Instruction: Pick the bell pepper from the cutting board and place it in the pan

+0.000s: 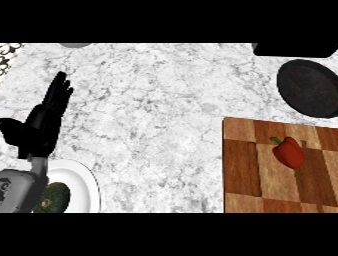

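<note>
A red bell pepper (290,152) with a green stem lies on the wooden cutting board (242,170) at the lower right. The black pan (311,88) sits beyond the board at the upper right, its handle running off the right edge. My left hand (37,122) shows at the far left, open with fingers straight and pointing up, far from the pepper and touching nothing. My right hand is out of sight.
A white plate (83,186) at the lower left holds a dark green vegetable (52,197), partly behind my left forearm. A black object (294,49) sits at the counter's far right edge. Patterned tile shows at the upper left corner.
</note>
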Motion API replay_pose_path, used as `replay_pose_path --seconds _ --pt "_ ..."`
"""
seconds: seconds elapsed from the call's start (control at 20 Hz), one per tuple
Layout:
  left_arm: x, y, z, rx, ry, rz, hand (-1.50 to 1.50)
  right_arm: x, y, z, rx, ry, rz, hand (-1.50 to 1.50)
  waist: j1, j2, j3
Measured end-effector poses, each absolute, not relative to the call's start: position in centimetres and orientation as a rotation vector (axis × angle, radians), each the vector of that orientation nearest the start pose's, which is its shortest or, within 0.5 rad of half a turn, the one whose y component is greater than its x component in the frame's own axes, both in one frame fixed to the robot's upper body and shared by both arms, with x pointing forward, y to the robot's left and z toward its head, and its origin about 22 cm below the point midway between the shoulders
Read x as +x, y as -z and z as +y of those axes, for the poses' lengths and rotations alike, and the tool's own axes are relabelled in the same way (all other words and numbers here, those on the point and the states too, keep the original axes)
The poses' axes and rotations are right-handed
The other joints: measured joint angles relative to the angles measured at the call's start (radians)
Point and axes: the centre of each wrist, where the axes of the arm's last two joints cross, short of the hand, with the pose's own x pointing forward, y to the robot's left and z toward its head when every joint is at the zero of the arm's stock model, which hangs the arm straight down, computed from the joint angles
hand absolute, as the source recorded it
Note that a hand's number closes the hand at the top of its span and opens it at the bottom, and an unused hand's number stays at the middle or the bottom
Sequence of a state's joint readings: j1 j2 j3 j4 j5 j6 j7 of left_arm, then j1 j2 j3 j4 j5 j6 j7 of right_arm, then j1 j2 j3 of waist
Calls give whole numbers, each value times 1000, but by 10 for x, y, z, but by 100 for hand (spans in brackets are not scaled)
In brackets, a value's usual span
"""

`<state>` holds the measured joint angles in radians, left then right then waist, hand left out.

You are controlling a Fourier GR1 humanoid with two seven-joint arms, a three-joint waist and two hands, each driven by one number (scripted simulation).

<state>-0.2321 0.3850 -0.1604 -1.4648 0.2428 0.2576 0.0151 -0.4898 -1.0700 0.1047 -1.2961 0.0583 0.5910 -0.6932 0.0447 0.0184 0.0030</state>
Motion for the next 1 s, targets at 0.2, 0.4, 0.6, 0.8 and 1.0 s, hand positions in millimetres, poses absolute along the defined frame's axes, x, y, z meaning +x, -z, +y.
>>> replay_pose_path --seconds 0.2,0.4,0.6,0.8,1.0 --pt "300 -56 267 161 79 -1641 0 325 -244 -408 -193 -1519 -1820 -150 3 -2 -1" --pt "302 -47 269 169 76 -1634 0 335 -239 -395 -194 -1587 -1830 -150 -3 -4 -2" --pt "308 -50 264 173 76 -1632 0 341 -229 -377 -118 -1640 -1811 -150 -10 -7 -3" --pt "304 -47 271 181 73 -1623 0 339 -220 -364 -37 -1693 -1778 -150 -17 -12 -3" --pt "306 -50 278 192 68 -1620 0 335 -210 -359 -10 -1752 -1740 -150 -27 -14 -3"
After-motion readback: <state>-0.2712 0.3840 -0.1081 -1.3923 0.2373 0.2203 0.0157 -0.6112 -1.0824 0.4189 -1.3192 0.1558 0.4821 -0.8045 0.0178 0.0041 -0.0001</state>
